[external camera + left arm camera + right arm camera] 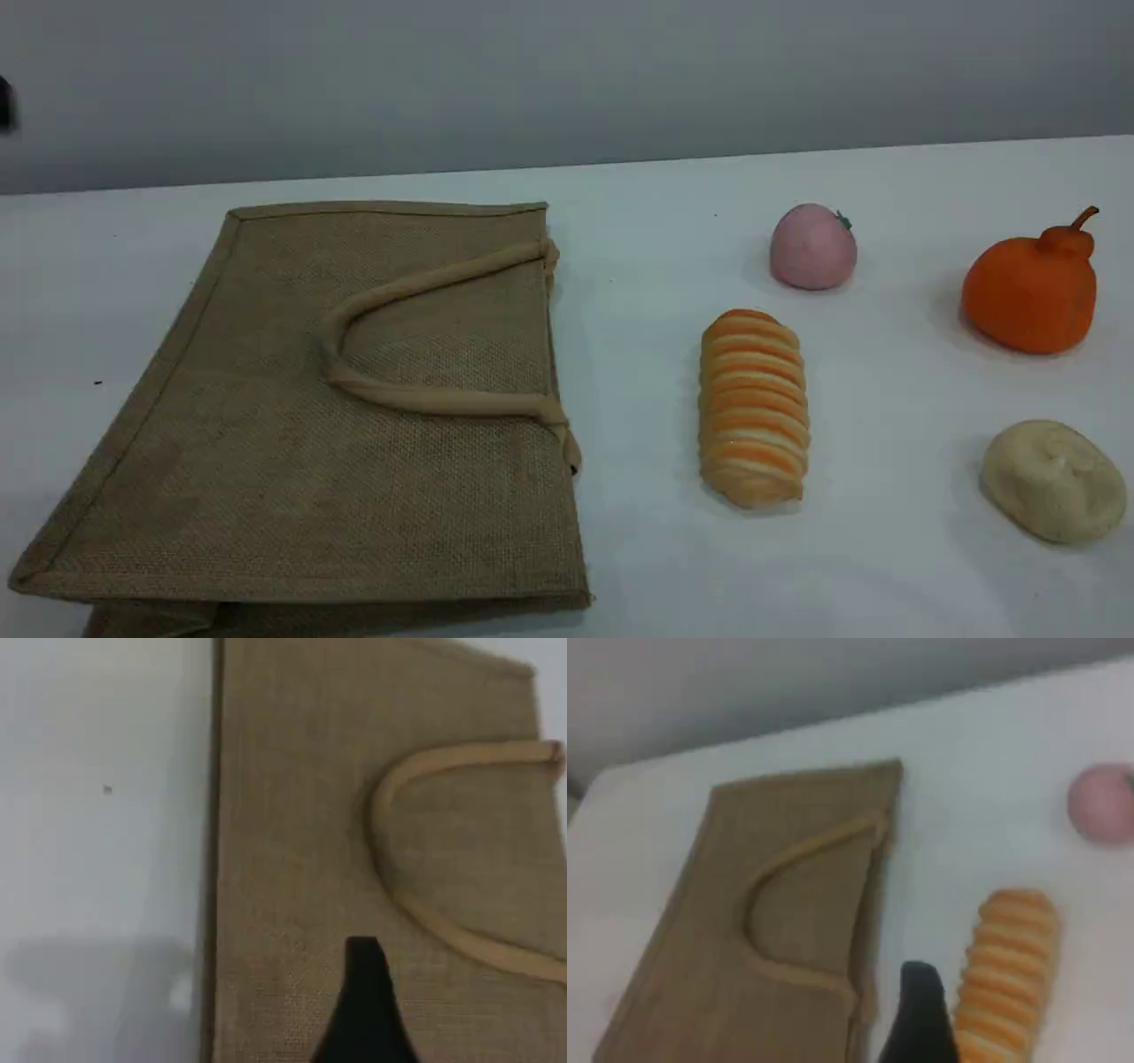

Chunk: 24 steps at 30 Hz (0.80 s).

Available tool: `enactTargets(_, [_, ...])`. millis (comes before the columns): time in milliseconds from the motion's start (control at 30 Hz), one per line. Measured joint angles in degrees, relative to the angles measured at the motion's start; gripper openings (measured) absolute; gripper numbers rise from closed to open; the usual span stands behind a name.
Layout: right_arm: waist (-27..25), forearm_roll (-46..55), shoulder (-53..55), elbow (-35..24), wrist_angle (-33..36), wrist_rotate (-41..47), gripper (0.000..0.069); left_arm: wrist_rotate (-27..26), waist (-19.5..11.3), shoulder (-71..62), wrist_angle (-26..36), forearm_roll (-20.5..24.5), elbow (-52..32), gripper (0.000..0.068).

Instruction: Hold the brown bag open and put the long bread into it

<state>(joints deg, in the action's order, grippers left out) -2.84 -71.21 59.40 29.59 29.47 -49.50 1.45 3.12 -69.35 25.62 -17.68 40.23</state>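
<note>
Brown bag [292, 461] is lying flat on the left of the white table [638, 549], and the long bread [753, 408] is sitting just to its right, not touching it. Left gripper [365, 1010] is up high, out of the scene view, and right gripper [921, 1019] is too. Both are spread wide, gripping nothing.

Tan-brown woven bag [292, 461] on the left, with a beige handle [443, 400]. Centre right, bread [753, 408] striped orange and cream. Upper right, a pink ball [812, 248] and an orange fruit [1028, 292]. Lower right, a pale beige lump [1052, 480]. White table [886, 576].
</note>
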Motion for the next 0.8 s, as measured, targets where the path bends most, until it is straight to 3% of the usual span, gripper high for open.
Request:
enactTargets(233, [0.03,-16.83,14.05,0.00,0.39,-15.24,0.0479,-2.71,3.55,-14.15,-4.88,-6.38,0.30,0.0481])
enactTargets(400, [0.03,-26.85,19.02,0.00,2.35,-24.56,0.0479,-2.65,5.15,-21.90,-6.41,-6.79,5.24,0.0481])
enactTargets(567, [0.03,-28.19,21.03,0.34,0.94,-26.28,0.0479,-2.65,5.15,-29.63,-2.86,-6.52,13.07,0.0481])
enactTargets(800, [0.03,-27.77,23.84,5.26,-0.86,-25.60,0.0479,-2.65,5.15,-39.96,1.59,-6.32,21.58,0.0475])
